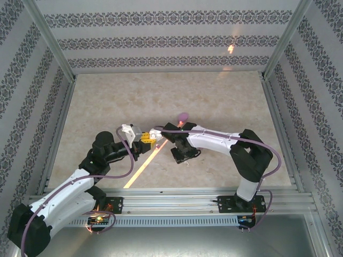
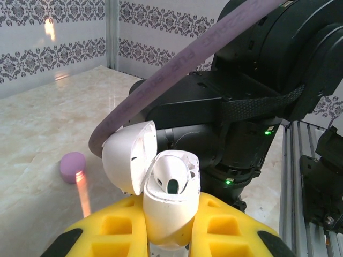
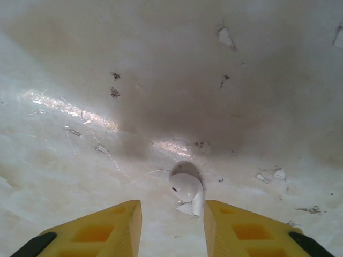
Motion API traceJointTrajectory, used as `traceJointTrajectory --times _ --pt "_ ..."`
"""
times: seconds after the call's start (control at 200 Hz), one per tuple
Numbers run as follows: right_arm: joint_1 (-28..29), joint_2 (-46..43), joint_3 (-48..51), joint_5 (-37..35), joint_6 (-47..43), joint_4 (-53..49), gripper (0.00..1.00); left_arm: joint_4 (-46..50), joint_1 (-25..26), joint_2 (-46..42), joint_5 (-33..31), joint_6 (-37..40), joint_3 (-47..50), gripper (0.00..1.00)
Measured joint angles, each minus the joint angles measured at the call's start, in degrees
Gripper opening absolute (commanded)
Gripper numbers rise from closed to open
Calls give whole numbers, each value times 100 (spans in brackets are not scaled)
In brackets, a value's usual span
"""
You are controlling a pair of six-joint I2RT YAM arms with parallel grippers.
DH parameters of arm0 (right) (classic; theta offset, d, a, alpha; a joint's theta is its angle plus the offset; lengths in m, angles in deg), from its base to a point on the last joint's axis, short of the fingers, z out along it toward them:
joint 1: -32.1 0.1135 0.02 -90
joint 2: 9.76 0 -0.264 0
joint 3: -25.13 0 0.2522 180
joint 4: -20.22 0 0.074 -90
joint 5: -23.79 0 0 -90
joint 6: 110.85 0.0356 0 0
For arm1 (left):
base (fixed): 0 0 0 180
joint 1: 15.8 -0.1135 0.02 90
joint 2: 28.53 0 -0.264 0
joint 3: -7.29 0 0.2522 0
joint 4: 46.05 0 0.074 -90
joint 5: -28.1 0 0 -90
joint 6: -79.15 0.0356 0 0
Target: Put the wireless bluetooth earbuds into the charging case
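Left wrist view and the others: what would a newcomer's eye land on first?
A glossy white plastic charging case, lid flipped open, stands clamped between the yellow jaws of the left gripper, close to the camera. In the right wrist view, a tiny white earbud lies on the marble tabletop between the open jaws of the right gripper. A small rounded purple case sits alone farther back on the table.

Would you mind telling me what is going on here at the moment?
The left end effector is clamped on a white charging case with its lid flipped open. The right end effector points down at the table, its fingers open on either side of a white earbud that lies there, not yet gripped. A purple case sits on the table beyond them.
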Motion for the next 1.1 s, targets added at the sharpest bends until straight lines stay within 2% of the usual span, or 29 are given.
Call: traceJointTrajectory --times 0.47,0.884,1.099 --pt "0 529 -94 -35 -175 -79 33 101 4 -28 -44 0 -2 1" --pt "0 629 -125 22 -275 -74 22 177 4 -31 -42 0 -2 1" --pt "0 605 -131 11 -273 -74 20 177 4 -31 -24 2 -2 1"
